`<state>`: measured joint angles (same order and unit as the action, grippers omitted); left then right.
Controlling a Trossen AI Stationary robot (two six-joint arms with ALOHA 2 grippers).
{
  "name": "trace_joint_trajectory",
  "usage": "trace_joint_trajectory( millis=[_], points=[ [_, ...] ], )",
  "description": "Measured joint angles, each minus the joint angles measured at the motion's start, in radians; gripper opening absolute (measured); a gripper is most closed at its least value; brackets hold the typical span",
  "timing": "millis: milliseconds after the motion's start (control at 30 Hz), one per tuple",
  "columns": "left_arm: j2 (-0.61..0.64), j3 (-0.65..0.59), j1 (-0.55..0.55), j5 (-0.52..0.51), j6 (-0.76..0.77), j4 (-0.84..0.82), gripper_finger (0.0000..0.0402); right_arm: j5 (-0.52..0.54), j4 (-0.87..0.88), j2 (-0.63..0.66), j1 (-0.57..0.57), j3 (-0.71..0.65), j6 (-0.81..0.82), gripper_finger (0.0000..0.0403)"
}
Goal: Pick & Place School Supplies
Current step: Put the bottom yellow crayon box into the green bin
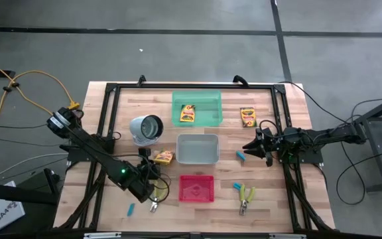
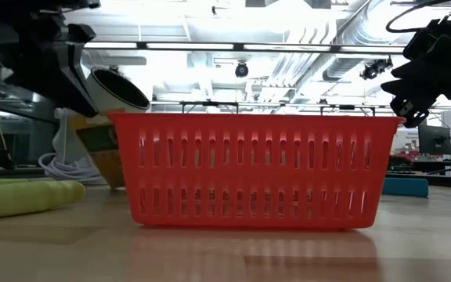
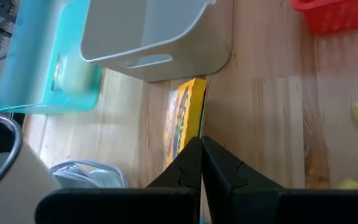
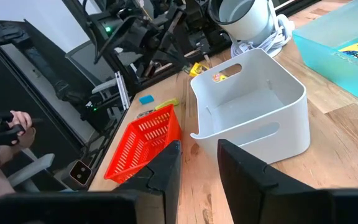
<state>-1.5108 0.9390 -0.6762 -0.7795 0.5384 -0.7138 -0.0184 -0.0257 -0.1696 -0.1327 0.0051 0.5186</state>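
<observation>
Left pincer (image 1: pixel 150 174) hangs low over the surface (image 1: pixel 311 125), fingers clenched tight with nothing between them, tips just short of a crayon box (image 1: pixel 164 157) lying beside the grey tray (image 1: pixel 197 149); the left wrist view shows that box (image 3: pixel 185 118) on edge right under the grey tray's (image 3: pixel 160 37) wall. Near the front edge, a blue piece (image 1: pixel 130 209) and a small tool (image 1: pixel 155 204) lie by the left arm. Moving across: a white open-topped container sits behind, then the green tray (image 1: pixel 197 98) with a crayon box (image 1: pixel 188 113) inside, the grey tray in the middle, the red tray (image 1: pixel 196 188) in front. Further right, a third crayon box (image 1: pixel 247 117) lies flat, a blue piece (image 1: pixel 241 156) sits by the right arm, and another blue piece (image 1: pixel 236 185) touches yellow-green pliers (image 1: pixel 246 197). Right pincer (image 1: pixel 252 150) hovers beside the grey tray, fingers partly parted, grasping nothing.
</observation>
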Motion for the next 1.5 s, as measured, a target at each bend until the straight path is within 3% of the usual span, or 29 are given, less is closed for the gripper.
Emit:
trace_joint_trajectory(
  millis=[900, 1500],
  points=[
    [0.162, 0.008, 0.033, 0.033, -0.030, -0.039, 0.0000, 0.000, 0.000, 0.000, 0.000, 0.000, 0.000, 0.0097],
    [0.293, 0.138, 0.134, 0.045, -0.227, -0.035, 0.0000, 0.000, 0.000, 0.000, 0.000, 0.000, 0.000, 0.0097]
  ],
)
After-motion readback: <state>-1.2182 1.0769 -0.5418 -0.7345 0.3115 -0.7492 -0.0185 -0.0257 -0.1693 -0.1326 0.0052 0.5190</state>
